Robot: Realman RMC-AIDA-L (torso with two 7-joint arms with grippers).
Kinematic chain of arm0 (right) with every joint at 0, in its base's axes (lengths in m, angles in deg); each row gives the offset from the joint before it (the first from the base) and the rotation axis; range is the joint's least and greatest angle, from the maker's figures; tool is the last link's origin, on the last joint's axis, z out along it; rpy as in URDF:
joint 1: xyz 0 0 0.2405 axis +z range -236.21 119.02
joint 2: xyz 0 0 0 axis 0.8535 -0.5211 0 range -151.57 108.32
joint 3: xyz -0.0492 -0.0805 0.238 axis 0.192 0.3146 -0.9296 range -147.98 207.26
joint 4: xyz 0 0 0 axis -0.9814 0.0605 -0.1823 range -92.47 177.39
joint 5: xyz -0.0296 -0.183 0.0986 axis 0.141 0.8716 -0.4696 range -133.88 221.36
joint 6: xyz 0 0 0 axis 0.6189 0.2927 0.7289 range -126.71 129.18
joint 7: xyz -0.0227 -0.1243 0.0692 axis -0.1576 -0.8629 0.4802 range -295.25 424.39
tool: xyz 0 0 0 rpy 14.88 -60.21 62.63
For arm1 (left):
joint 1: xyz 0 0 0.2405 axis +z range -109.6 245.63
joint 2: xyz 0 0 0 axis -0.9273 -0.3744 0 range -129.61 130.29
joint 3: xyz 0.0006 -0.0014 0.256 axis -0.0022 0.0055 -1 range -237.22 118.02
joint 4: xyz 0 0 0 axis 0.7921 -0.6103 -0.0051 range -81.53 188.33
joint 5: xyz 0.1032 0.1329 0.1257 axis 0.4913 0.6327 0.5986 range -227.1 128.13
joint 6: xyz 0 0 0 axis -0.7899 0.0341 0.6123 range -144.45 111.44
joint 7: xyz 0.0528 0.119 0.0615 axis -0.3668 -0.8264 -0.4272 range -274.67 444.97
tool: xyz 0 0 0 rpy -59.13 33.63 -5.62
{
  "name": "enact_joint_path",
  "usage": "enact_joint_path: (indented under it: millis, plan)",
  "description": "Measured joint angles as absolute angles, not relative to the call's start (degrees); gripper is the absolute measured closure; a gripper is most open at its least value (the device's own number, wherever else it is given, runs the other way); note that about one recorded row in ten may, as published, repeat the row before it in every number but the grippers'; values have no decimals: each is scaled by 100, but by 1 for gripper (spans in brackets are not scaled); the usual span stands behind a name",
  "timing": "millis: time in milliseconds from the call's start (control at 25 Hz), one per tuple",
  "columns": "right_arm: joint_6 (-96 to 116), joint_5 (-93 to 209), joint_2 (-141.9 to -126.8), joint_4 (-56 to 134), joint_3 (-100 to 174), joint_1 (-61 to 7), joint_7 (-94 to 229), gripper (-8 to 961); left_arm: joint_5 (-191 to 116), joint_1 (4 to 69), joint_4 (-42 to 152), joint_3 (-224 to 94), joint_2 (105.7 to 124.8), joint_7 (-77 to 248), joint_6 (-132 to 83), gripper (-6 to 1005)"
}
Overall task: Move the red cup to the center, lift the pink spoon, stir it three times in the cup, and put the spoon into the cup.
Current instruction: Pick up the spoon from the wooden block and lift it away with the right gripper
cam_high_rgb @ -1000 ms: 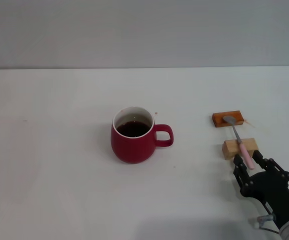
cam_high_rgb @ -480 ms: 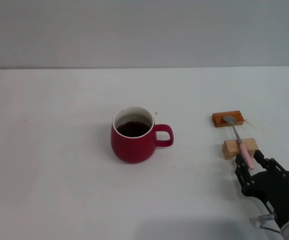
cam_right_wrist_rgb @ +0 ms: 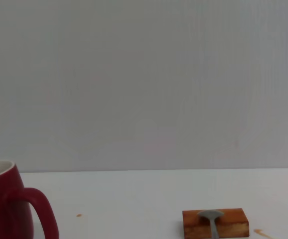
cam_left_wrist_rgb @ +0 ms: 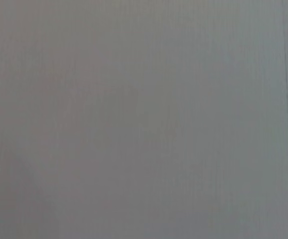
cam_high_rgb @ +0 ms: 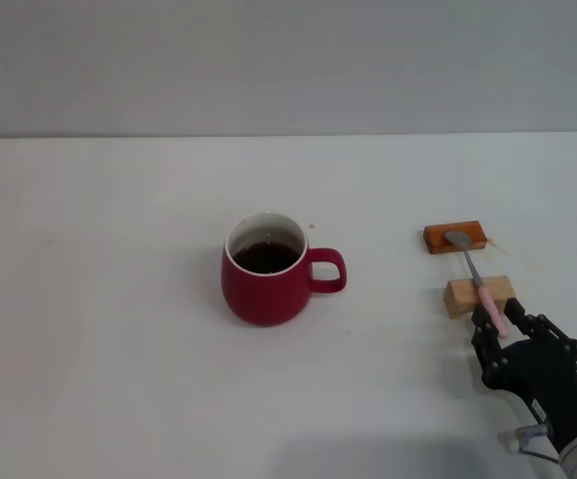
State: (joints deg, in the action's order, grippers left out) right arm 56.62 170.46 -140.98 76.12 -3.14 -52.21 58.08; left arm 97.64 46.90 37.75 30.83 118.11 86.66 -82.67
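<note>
Head view: spoon [cam_high_rgb: 476,281] bridges two blocks [cam_high_rgb: 479,295] right of the cup [cam_high_rgb: 265,270]; slim, light, slippery, best gripped at its pink handle, which right gripper's [cam_high_rgb: 505,336] fingers hold

A plain white table [cam_high_rgb: 119,379] fills the foreground; a bare pale grey wall [cam_high_rgb: 288,60] rises behind it

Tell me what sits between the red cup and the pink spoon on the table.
Nothing: in the head view the stretch of white table between the red cup and the pink spoon is bare.
</note>
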Motion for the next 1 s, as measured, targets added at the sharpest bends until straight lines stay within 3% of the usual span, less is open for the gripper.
enact_joint_path:
  millis: [1000]
  plan:
    - [5589,16893,-14089,7612,-284,-5200,5811,624,9771,4745,3775,3074,11820,8703,-8416,152]
